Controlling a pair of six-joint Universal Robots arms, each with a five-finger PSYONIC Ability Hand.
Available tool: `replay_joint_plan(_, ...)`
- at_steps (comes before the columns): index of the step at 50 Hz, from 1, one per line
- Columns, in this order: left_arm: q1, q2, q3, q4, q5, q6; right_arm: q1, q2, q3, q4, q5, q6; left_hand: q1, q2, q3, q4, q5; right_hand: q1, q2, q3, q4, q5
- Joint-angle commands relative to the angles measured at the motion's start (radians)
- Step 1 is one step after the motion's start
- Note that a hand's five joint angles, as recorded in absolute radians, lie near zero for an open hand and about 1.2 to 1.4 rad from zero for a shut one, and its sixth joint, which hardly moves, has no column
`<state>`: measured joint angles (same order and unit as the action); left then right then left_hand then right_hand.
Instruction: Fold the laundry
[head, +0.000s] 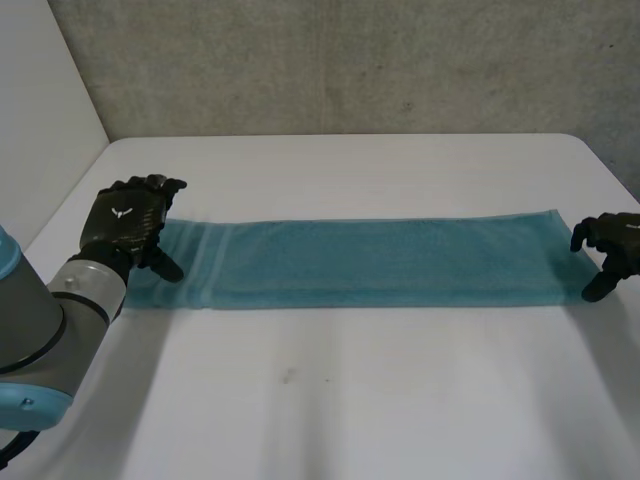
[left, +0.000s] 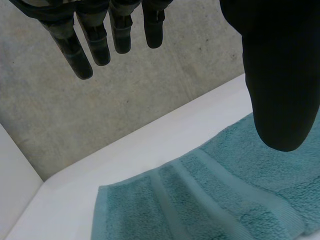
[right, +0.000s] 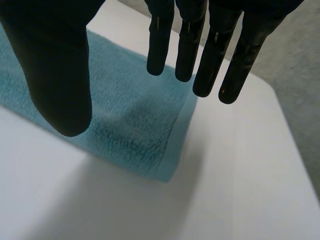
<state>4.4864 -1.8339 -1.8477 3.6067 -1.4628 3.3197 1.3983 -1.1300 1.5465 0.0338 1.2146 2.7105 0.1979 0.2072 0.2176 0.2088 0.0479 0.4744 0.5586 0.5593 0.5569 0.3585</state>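
A long teal towel (head: 370, 262) lies flat as a narrow strip across the white table (head: 350, 400). My left hand (head: 128, 222) hovers over the towel's left end, open, fingers (left: 95, 42) straight and thumb (left: 280, 90) apart, holding nothing; the towel's striped end (left: 200, 200) lies below the palm. My right hand (head: 612, 245) is at the towel's right end, open too. Its fingers (right: 200, 55) and thumb (right: 60, 85) hang spread above the towel's end (right: 135, 125), clear of the cloth.
A grey concrete wall (head: 350, 60) stands behind the table. A white panel (head: 40, 110) borders the table at the left. Bare table top lies in front of and behind the towel.
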Motion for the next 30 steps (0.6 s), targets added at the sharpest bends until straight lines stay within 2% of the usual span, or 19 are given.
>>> replay_joint_plan(1,0.0,-0.008,-0.004,0.003,-0.001,-0.003,-0.038,0.079,0.0,-0.074,-0.058,-0.043,-0.023,-0.033,-0.043,-0.034,-0.048,0.227,0.143,0.142,0.145,0.168)
replay_joint_plan(15,0.01,-0.013,-0.008,0.003,0.001,-0.003,-0.048,0.144,-0.009,-0.124,-0.05,-0.069,-0.023,-0.033,-0.043,-0.034,-0.048,0.309,0.225,0.224,0.227,0.251)
replay_joint_plan(18,0.01,-0.013,-0.008,0.003,0.001,-0.003,-0.048,0.159,-0.016,-0.137,-0.05,-0.069,-0.023,-0.033,-0.043,-0.034,-0.048,0.485,0.4,0.4,0.402,0.426)
replay_joint_plan(19,0.01,-0.013,-0.01,0.003,0.001,-0.003,-0.048,0.167,-0.022,-0.137,-0.05,-0.069,-0.023,-0.033,-0.043,-0.034,-0.048,0.622,0.538,0.537,0.54,0.563)
replay_joint_plan(20,0.01,-0.013,-0.011,0.003,0.001,-0.003,-0.05,0.171,-0.028,-0.138,-0.047,-0.069,-0.023,-0.033,-0.043,-0.034,-0.048,0.919,0.835,0.834,0.836,0.86)
replay_joint_plan(28,0.01,-0.013,-0.016,0.003,0.001,-0.003,-0.062,0.18,-0.062,-0.146,-0.003,-0.078,-0.023,-0.033,-0.043,-0.034,-0.048,0.922,0.838,0.837,0.839,0.863)
replay_joint_plan(30,0.01,-0.011,-0.016,0.003,0.001,-0.003,-0.071,0.2,-0.085,-0.149,0.069,-0.098,-0.023,-0.033,-0.043,-0.034,-0.048,0.922,0.838,0.837,0.839,0.863)
